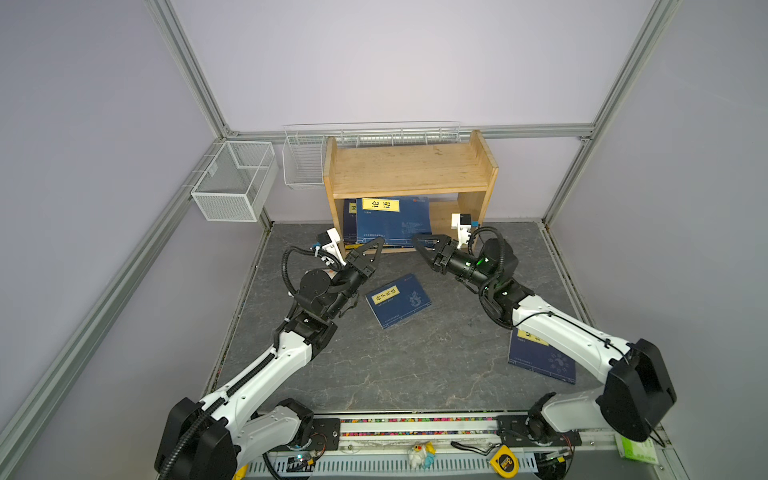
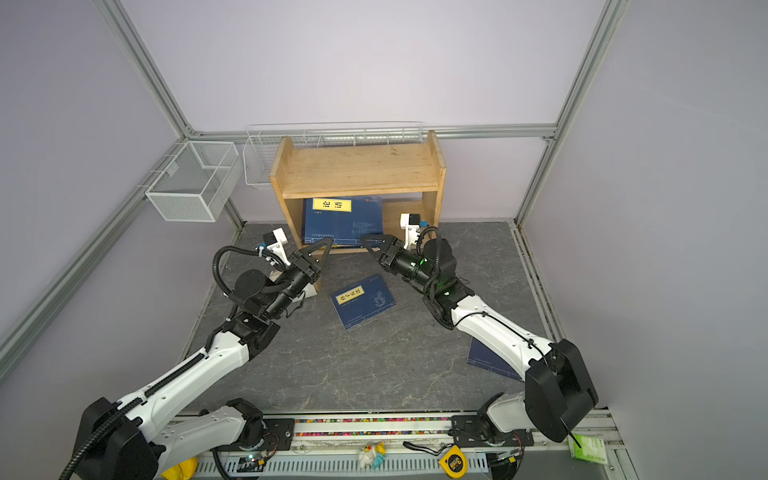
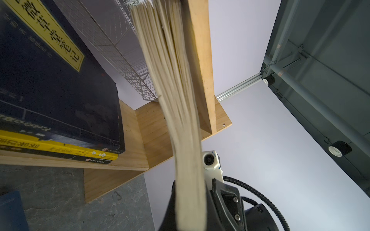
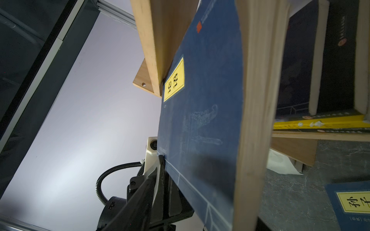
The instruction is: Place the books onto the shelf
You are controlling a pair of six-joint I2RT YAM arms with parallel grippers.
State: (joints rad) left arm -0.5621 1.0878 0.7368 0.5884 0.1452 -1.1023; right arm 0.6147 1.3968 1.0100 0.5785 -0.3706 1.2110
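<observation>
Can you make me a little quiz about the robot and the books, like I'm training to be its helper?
1. How many navy books lie flat on the table?
2. True or false: the yellow book lies on the top board of the shelf.
3. What is the left gripper shut on? A: the tape measure. B: the upright navy book. C: a wire basket.

Key
1. Two.
2. False. The yellow book lies in the lower compartment of the shelf.
3. B.
</observation>
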